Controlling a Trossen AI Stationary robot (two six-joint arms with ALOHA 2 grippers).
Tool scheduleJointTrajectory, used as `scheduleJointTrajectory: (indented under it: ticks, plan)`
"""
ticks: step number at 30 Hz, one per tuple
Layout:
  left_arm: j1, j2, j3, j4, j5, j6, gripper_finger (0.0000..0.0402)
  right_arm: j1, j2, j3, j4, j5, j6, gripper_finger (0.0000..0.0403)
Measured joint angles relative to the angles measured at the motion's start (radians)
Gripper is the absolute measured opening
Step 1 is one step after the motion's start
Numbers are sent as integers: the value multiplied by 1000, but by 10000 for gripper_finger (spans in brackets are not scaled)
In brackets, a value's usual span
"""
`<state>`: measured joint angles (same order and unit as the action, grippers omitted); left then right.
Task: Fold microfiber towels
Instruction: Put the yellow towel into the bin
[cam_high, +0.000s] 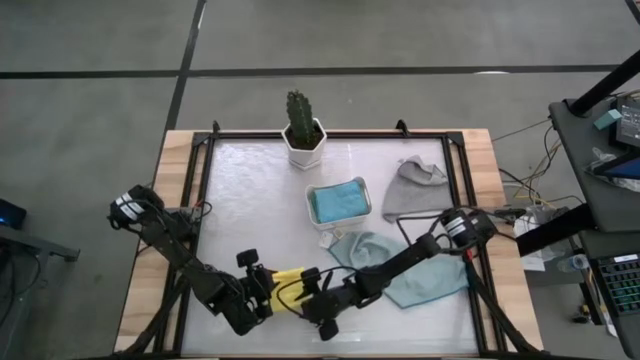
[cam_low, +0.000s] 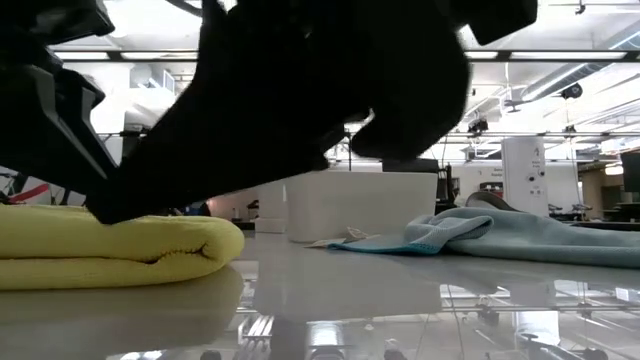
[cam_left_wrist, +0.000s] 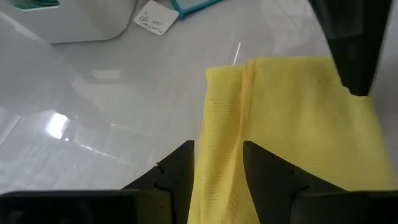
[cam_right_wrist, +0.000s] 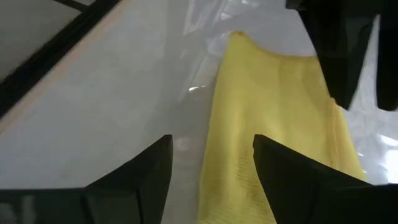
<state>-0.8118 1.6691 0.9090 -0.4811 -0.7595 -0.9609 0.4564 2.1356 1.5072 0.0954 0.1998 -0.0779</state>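
Counting cloths: four microfiber towels showed. Yellow towel lay folded at table's front edge, between both grippers. Left gripper stood part open at yellow towel's edge, not gripping. Right gripper stood spread, fingers either side of same towel, not gripping. Blue towel sat in white tray; pale teal towel and grey towel lay loose. One potted cactus. Glossy white tabletop; bright room behind.

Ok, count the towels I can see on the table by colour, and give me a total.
Yellow towel: 1
Bright blue towel, in the white tray: 1
Pale teal towel: 1
Grey towel: 1
Total: 4 towels in view
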Motion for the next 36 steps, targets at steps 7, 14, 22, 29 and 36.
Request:
scheduleJointTrajectory:
  ticks: [7, 14, 22, 29, 36]
  plan:
    - [1, -8, -7, 1, -1, -1, 122, -3, 63, 32, -10, 73, 16, 214]
    - [-8, -59, 102, 2, 59, 100, 122, -14, 71, 32, -35, 91, 33, 202]
    - [-34, -16, 197, -3, 339, 135, 126, -24, 71, 33, -57, 82, 80, 186]
    - [-34, 29, 194, -12, 434, 103, 201, -24, 71, 33, -60, 75, 79, 186]
    - [-30, 28, 228, -66, 293, 233, 266, -25, 71, 33, -60, 72, 94, 186]
